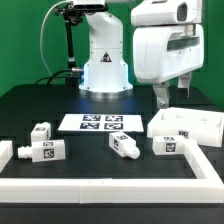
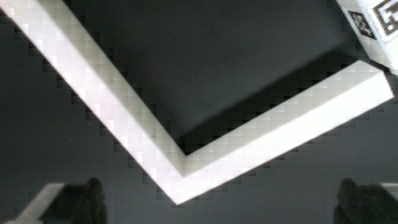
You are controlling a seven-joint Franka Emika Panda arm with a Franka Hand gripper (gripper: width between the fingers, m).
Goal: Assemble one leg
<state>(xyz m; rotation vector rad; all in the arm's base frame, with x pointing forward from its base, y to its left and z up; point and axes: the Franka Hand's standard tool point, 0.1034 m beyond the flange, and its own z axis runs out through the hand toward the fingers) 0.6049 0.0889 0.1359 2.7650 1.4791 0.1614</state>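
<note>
Four stubby white legs with tag stickers lie on the black table: two at the exterior view's left (image 1: 42,131) (image 1: 45,152), one in the middle (image 1: 124,145) and one (image 1: 167,145) against the front of the large white panel (image 1: 190,125). My gripper (image 1: 172,98) hangs above the border rail's right front corner, open and empty, well apart from every leg. In the wrist view a white raised-rim corner (image 2: 178,150) lies below the gripper (image 2: 217,205), with the two dark fingertips (image 2: 71,200) far apart. A tagged white piece (image 2: 374,20) shows at the frame's edge; I cannot tell what it is.
The marker board (image 1: 100,123) lies flat in front of the robot base (image 1: 105,60). A long white border rail (image 1: 110,190) runs along the table's front and turns up at the exterior view's right.
</note>
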